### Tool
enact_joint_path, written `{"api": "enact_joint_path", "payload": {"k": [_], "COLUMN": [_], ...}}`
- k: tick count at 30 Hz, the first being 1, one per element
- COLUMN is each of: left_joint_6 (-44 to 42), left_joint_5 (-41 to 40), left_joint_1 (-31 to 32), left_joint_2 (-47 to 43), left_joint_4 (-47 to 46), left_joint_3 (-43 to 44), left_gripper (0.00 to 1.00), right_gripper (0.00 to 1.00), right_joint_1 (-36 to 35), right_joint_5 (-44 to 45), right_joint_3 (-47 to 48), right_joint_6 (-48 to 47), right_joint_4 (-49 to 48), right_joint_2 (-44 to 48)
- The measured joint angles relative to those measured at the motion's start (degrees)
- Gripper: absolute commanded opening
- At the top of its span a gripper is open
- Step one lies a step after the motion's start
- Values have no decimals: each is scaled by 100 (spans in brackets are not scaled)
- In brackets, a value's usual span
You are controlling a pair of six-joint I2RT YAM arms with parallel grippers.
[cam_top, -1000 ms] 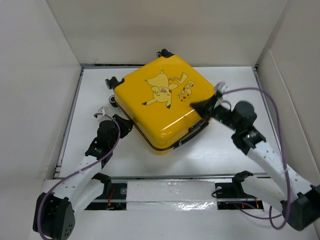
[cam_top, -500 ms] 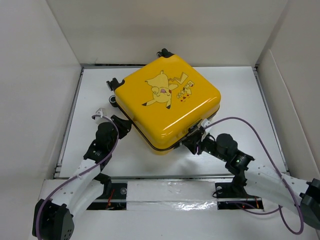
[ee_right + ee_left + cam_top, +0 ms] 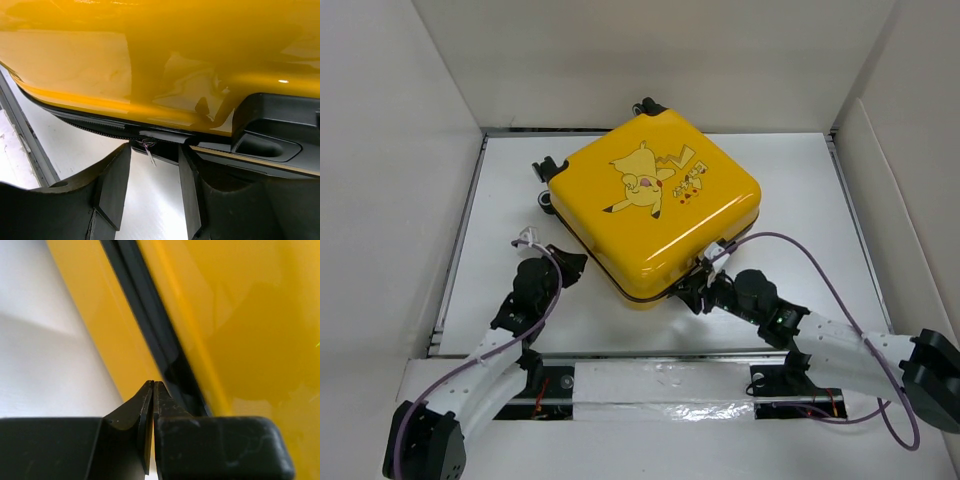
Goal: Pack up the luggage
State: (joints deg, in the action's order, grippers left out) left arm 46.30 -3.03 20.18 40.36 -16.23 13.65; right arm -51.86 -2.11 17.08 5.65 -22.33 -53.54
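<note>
The luggage (image 3: 655, 205) is a yellow hard-shell suitcase with a Pikachu print, lying flat and closed on the white table. My left gripper (image 3: 575, 262) is shut and empty, its tips just at the suitcase's left side by the black zipper seam (image 3: 150, 325). In the left wrist view the gripper (image 3: 153, 383) points at the yellow shell (image 3: 240, 315). My right gripper (image 3: 682, 295) is open at the suitcase's near edge. In the right wrist view the gripper (image 3: 155, 150) straddles a grey zipper pull (image 3: 157, 134) under the shell (image 3: 150, 60), without gripping it.
Black-and-white caster wheels (image 3: 545, 168) stick out at the suitcase's far left, and one more wheel (image 3: 648, 104) at the far corner. A black recessed handle (image 3: 270, 145) sits right of the right gripper. White walls enclose the table (image 3: 800, 180) on three sides.
My right arm has swung from the suitcase's right side down to its near edge, gripper low at the zipper. My left gripper has drawn back slightly toward me.
</note>
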Motion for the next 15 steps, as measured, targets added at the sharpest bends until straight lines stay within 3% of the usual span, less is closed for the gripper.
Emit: {"api": "enact_joint_path", "payload": {"k": [7, 15], "left_joint_6": [-210, -662], "left_joint_5": [704, 990], "left_joint_1": [7, 227], "left_joint_2": [-20, -133], "left_joint_4": [-341, -632], "left_joint_3": [-699, -723], "left_gripper": [0, 0], "right_gripper": [44, 6], "right_joint_1": [-111, -210], "right_joint_5": [249, 710], "right_joint_3": [7, 2], "right_joint_6": [44, 221], "right_joint_4": [-514, -890], "right_joint_2": [-398, -675]}}
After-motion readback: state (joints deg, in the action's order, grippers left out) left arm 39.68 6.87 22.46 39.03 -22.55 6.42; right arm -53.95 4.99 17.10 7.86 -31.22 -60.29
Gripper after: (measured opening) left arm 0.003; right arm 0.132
